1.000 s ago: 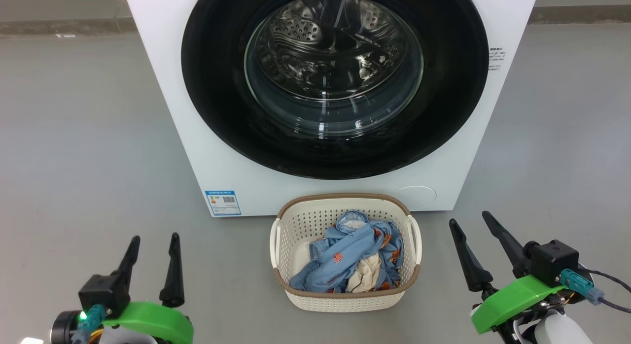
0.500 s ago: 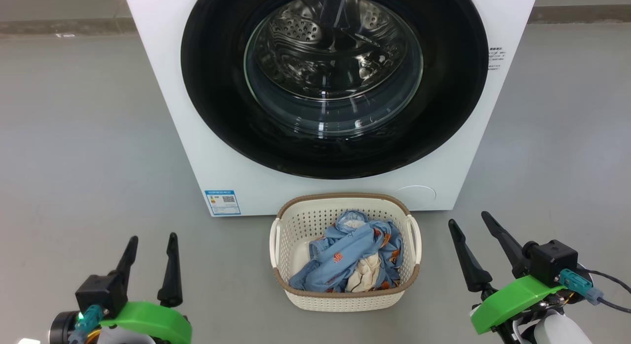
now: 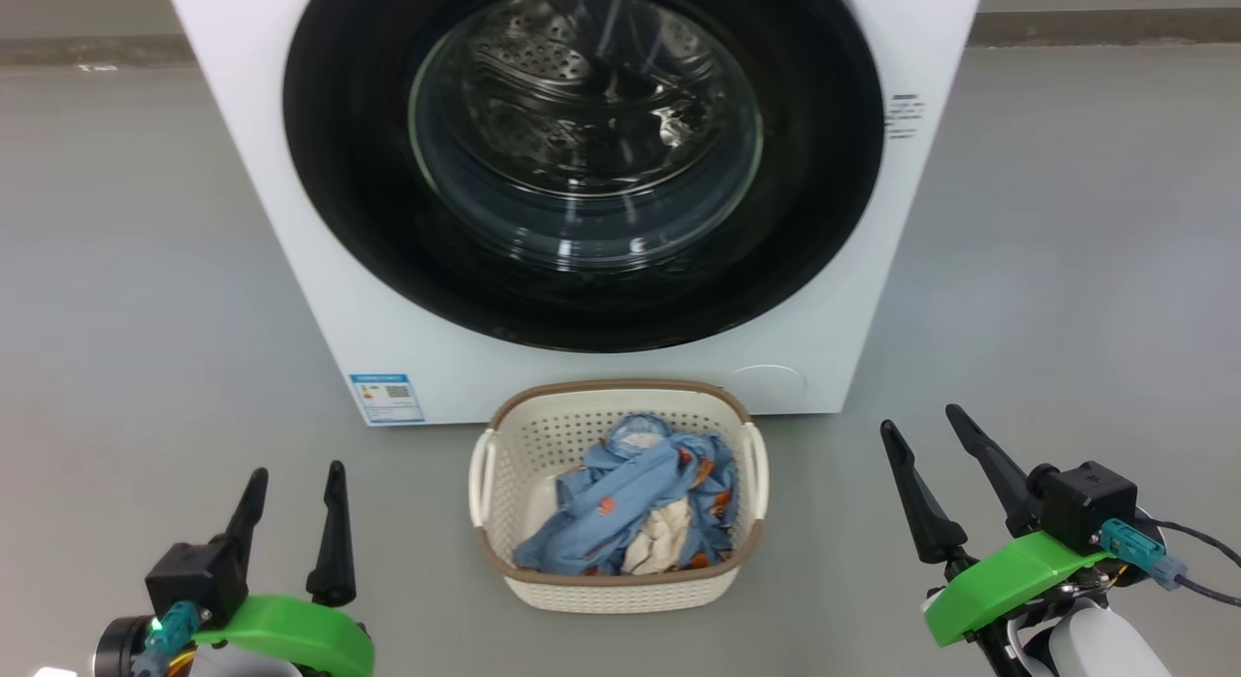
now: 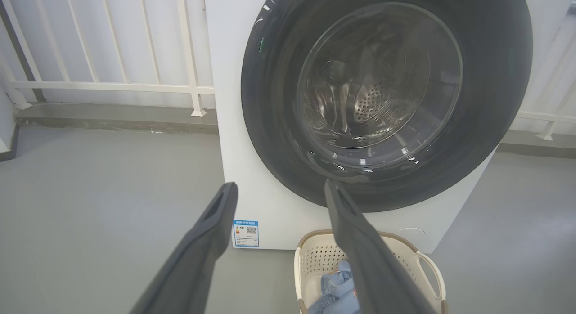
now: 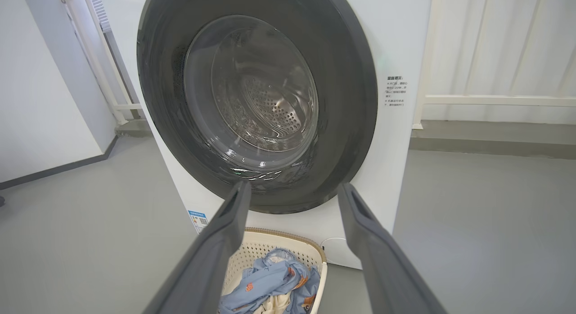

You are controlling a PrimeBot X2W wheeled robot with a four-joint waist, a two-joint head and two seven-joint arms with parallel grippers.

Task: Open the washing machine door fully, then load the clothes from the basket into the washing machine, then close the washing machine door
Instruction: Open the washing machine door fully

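i count one washing machine (image 3: 271, 221), with one round door (image 3: 339, 173) on its front, one blue sticker (image 3: 387, 398), one small round cap (image 3: 766, 384) and one block of small print (image 3: 904, 114). there is one basket (image 3: 620, 388), and it has two handles (image 3: 477, 478), one on each side. in the basket i make out one blue bundle (image 3: 620, 493) with orange patches, though i cannot tell how many pieces are tangled in it, and one cream piece (image 3: 659, 546). i have two grippers, my left gripper (image 3: 297, 471) and my right gripper (image 3: 921, 420), each with two dark fingers (image 3: 334, 531), four in all, and two green brackets (image 3: 291, 633), one per gripper.
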